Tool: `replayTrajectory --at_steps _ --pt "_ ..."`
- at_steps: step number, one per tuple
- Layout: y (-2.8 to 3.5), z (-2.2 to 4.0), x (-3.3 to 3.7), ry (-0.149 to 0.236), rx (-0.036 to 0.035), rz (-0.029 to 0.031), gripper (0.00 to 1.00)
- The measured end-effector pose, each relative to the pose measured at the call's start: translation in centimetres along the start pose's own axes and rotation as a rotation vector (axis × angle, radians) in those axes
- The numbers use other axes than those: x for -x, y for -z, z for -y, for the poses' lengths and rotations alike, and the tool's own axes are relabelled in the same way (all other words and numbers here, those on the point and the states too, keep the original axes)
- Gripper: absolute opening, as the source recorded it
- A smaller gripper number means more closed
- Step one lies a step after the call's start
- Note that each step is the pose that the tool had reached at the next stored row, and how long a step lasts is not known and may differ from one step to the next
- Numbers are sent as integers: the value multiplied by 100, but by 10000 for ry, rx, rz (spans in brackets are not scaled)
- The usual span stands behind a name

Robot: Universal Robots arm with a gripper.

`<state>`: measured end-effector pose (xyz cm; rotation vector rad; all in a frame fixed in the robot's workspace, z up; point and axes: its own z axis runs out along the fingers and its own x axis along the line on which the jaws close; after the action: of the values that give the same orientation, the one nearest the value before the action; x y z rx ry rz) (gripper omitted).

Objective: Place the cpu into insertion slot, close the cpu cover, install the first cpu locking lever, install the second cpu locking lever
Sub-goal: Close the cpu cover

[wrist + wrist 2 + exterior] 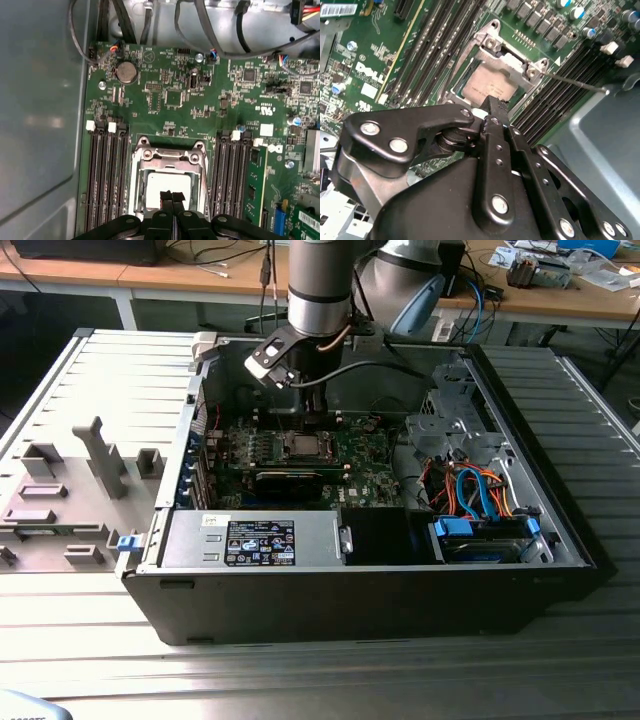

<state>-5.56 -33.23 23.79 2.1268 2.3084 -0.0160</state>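
Ribbed surface (pixel 100 660) carrying open computer case (pixel 300 605); cpu (pixel 160 182) lying inside cpu cover (pixel 170 156) window; tool (pixel 171 196), fingers pressed together and empty, hovering over cover; lever (pixel 575 83) beside cover seemingly standing unlatched, needing hooking down

Silver cpu (pixel 492 87) under flat cpu cover (pixel 512 59)

I've got the open case (pixel 330 610) sitting on the desk (pixel 300 680), with the parts tray (pixel 70 490) just beside it on the exterior view's left. Inside, the motherboard (pixel 370 475) lies flat. The power supply (pixel 255 538) is in front of it, and the drive bay (pixel 480 535) is toward the exterior view's right. The cpu (pixel 155 185) sits in its socket with the cpu cover (pixel 167 154) down around it and memory slots (pixel 105 175) flanking both sides. My gripper (pixel 171 196) hangs right over the cpu.
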Motion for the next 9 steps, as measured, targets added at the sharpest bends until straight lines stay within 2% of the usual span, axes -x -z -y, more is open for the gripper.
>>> replayTrajectory --at_steps 9 --pt "-75 54 -19 0 0 0 11"
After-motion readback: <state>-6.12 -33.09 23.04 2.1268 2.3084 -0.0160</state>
